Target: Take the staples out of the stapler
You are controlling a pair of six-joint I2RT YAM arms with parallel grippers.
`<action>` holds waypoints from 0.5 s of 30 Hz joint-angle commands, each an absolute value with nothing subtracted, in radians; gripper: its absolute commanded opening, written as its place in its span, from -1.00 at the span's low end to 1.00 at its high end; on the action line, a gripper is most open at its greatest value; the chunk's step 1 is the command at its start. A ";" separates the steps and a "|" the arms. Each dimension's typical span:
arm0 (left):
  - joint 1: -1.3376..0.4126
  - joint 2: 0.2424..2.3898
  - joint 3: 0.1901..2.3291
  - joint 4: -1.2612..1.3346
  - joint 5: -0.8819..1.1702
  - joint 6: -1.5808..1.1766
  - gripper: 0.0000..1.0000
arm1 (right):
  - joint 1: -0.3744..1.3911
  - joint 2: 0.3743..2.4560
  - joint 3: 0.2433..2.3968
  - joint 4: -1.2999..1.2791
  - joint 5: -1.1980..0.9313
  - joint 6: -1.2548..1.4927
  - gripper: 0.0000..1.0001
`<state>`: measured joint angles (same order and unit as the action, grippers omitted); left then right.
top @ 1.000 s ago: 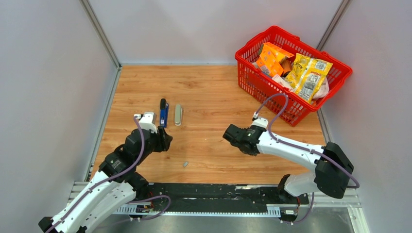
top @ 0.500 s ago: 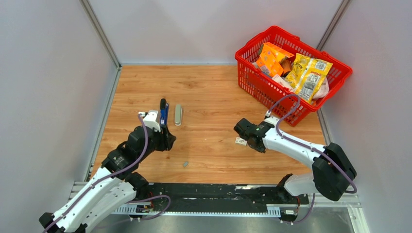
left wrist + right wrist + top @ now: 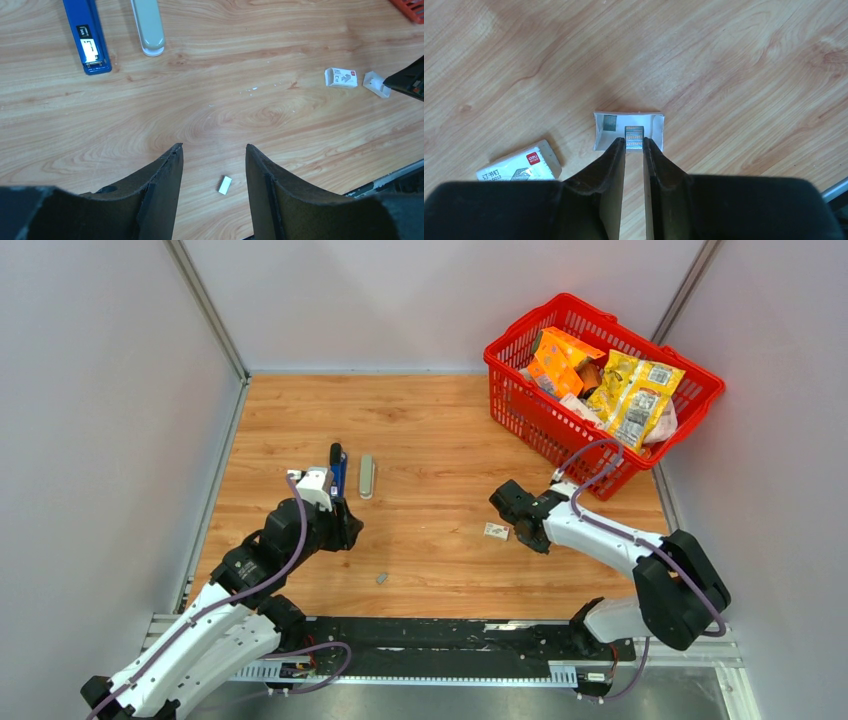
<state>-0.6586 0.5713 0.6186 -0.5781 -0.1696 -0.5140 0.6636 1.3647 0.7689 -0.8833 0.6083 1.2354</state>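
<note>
White arms (image 3: pixel 600 537), black jaws, purple cables (image 3: pixel 300 525).

- Wooden worktop (image 3: pixel 430 430).
- On it, a blue stapler (image 3: pixel 337 472) beside a grey bar (image 3: pixel 367 476).
- A staple strip (image 3: pixel 381 578) near the front edge.
- A printed white box (image 3: pixel 495 531) beside an open white tray (image 3: pixel 654 127).
- A red basket (image 3: pixel 535 415), far right.

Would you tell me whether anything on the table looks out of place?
A loose staple strip lies alone near the table's front edge, by the open left gripper, far from the white tray where the right gripper pinches other staples.
</note>
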 commanded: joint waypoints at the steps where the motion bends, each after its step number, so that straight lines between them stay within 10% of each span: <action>1: -0.660 0.574 0.647 -0.546 -0.169 -0.495 0.15 | 0.655 1.376 0.765 -0.839 0.617 1.223 -0.56; 15: -0.660 0.578 0.650 -0.548 -0.170 -0.494 0.15 | 0.650 1.401 0.744 -0.818 0.594 1.232 -0.54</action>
